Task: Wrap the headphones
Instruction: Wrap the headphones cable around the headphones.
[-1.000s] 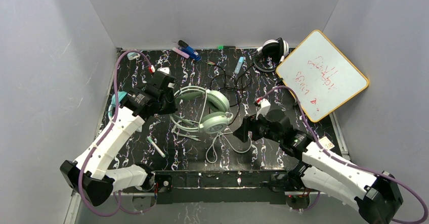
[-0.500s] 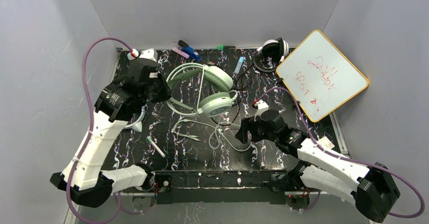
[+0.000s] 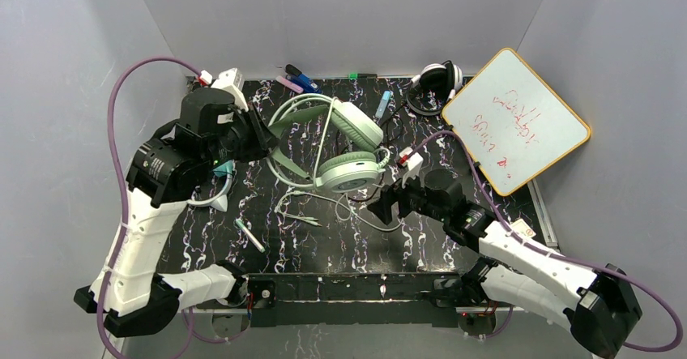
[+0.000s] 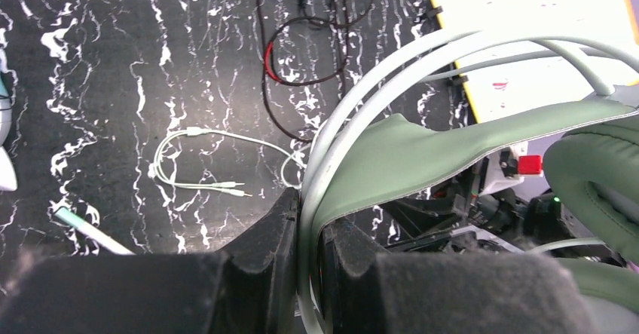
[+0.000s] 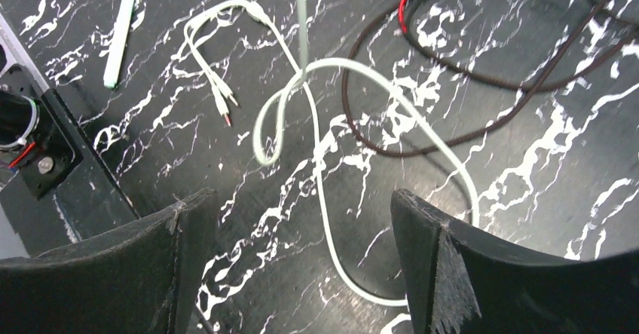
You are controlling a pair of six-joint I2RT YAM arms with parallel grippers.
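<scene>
Mint-green headphones [image 3: 344,144], cups rightward, band [image 4: 392,145] leftward | left fingers [image 4: 260,247] pinching band | right fingers [image 5: 426,236] spread above pale cable [image 5: 320,183]

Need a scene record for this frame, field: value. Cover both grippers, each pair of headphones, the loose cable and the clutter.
left gripper: shut on the band of the green headphones, holding it above the table
right gripper: open, low over the pale cable, not gripping it
pale cable: loose loops on the table, not wrapped
black-and-white headphones: far right corner, beside the whiteboard
teal headphones: left side, mostly hidden under the left arm
pens: far edge
</scene>
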